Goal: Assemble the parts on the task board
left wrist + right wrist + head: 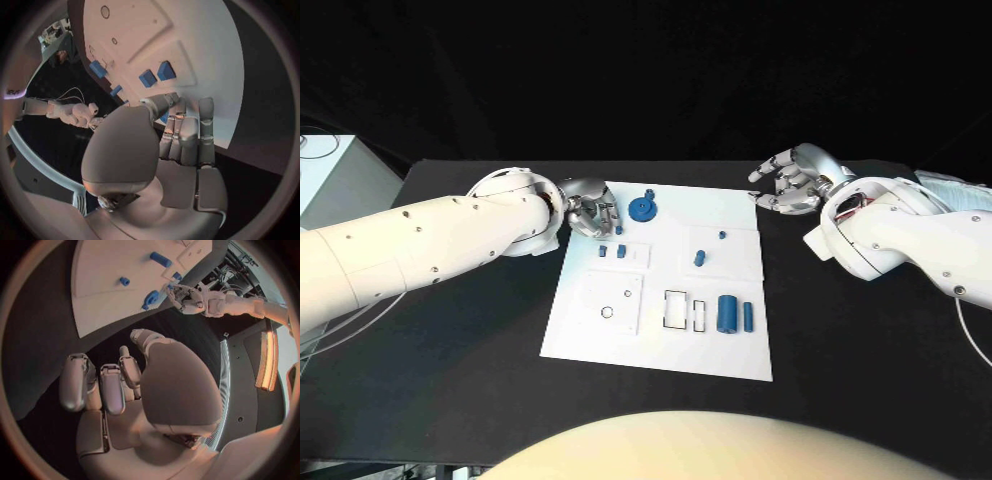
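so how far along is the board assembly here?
Early, by the look of it. Blue parts lie loose on the task board: a round gear-like piece, two cylinders, small pieces. Whether any is seated, I cannot tell. The left hand sits at the board's far-left corner beside the gear; whether it holds anything is unclear. The right hand hangs off the board, holding nothing.

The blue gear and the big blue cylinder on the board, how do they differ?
The blue gear is a flat round disc near the task board's far edge, close beside the left hand; the big blue cylinder is a long piece lying near the board's near right corner, far from both hands. The cylinder has a thinner blue pin right next to it; the gear has a small blue piece right by it. Both are blue, and neither is held.
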